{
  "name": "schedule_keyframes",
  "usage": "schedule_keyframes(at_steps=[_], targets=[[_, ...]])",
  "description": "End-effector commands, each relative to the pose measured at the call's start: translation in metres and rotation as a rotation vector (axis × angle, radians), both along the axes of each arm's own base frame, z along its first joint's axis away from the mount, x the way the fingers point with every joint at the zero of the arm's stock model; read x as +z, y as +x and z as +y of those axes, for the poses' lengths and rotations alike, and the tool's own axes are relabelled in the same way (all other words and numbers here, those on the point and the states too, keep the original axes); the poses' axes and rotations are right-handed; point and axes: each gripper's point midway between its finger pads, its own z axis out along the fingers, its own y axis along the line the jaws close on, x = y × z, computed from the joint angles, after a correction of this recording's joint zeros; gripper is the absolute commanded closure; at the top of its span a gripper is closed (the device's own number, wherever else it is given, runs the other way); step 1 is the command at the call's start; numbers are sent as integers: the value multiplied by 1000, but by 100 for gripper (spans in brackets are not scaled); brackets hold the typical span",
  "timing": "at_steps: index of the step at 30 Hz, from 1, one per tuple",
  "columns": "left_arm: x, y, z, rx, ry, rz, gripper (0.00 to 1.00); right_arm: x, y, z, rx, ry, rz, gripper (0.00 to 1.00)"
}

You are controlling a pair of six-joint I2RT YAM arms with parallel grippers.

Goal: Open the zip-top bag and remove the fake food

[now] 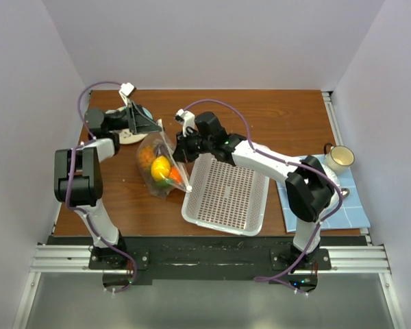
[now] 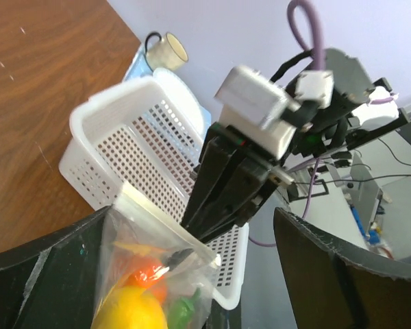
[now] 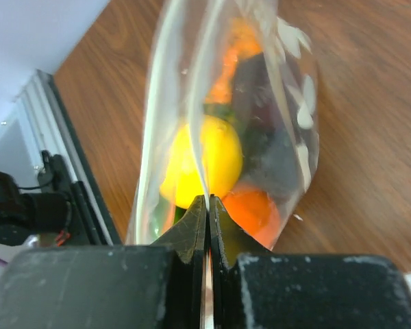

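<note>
The zip-top bag [image 1: 162, 168] hangs upright just left of the basket, with its base on the table. It is clear and holds the fake food: a yellow lemon [image 3: 205, 161], an orange [image 3: 257, 212], a dark piece [image 3: 260, 96] and a green piece [image 2: 181, 308]. My right gripper [image 3: 208, 199] is shut on one wall of the bag's top edge, and it also shows in the top view [image 1: 183, 145]. My left gripper [image 2: 185, 226] is open, with its fingers wide apart around the bag's top; the bag rests against its left finger [image 2: 48, 274].
The white perforated basket [image 1: 226, 195] sits right of the bag. A blue cloth [image 1: 356, 202] with a mug [image 1: 340, 158] lies at the right edge. A white round dish [image 1: 127, 133] sits under my left wrist at the back left.
</note>
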Motion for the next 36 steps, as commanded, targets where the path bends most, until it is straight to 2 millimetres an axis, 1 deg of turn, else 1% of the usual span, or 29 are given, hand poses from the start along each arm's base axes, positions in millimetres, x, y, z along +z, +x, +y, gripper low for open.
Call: schedule_keyframes(at_steps=[1, 2, 3, 7, 8, 9, 10, 11, 12, 13, 15, 16, 17, 18, 19, 20, 21, 23, 24, 28, 30, 31, 32, 34, 35, 36], targets=[[37, -29, 22, -76, 238, -641, 0, 50, 31, -10, -111, -15, -161, 100], [38, -30, 22, -74, 237, -632, 0, 52, 38, -13, -145, -30, -176, 100], [40, -35, 21, -74, 238, -633, 0, 57, 48, -19, -204, -57, -198, 100], [45, -53, 20, -72, 246, -675, 0, 71, 75, -29, -365, -101, -227, 100], [47, -55, 21, -65, 249, -688, 0, 72, 78, -31, -400, -113, -232, 100], [53, -58, 23, -53, 253, -712, 0, 78, 82, -32, -431, -123, -241, 100], [58, -55, 33, -13, 261, -731, 0, 79, 88, -38, -489, -147, -258, 100], [63, -53, 39, 13, 266, -743, 0, 80, 87, -36, -499, -157, -266, 100], [74, -47, 47, 43, 276, -779, 0, 85, 88, -36, -513, -159, -267, 100], [81, -41, 64, 93, 296, -776, 0, 81, 88, -33, -518, -164, -257, 100], [92, -31, 82, 144, 318, -794, 0, 84, 87, -31, -527, -174, -253, 100], [93, -27, 94, 175, 332, -786, 0, 77, 88, -28, -523, -188, -245, 100], [93, -27, 98, 185, 341, -787, 0, 76, 86, -25, -513, -189, -238, 100], [87, -31, 100, 185, 352, -780, 0, 78, 86, -24, -510, -190, -232, 100], [81, -34, 99, 180, 359, -786, 0, 73, 85, -21, -503, -196, -226, 100], [75, -38, 97, 175, 356, -781, 0, 72, 82, -18, -494, -197, -224, 100], [65, -47, 92, 175, 342, -753, 0, 71, 81, -16, -489, -195, -222, 100], [56, -55, 88, 179, 327, -761, 0, 68, 76, -11, -474, -196, -217, 100], [43, -60, 85, 181, 305, -717, 0, 66, 74, -9, -468, -196, -213, 100], [21, -67, 79, 202, 264, -702, 0, 64, 60, 7, -425, -181, -202, 100], [13, -69, 75, 217, 232, -670, 0, 69, 54, 16, -400, -162, -203, 100], [13, -69, 74, 227, 222, -668, 0, 73, 49, 20, -388, -155, -206, 100], [14, -69, 72, 247, 201, -664, 0, 80, 46, 24, -379, -145, -213, 100], [19, -69, 72, 270, 188, -679, 0, 84, 42, 31, -360, -139, -219, 100], [29, -65, 74, 298, 172, -704, 0, 96, 42, 34, -357, -119, -229, 100], [37, -58, 76, 308, 168, -722, 0, 94, 43, 38, -348, -123, -231, 100]])
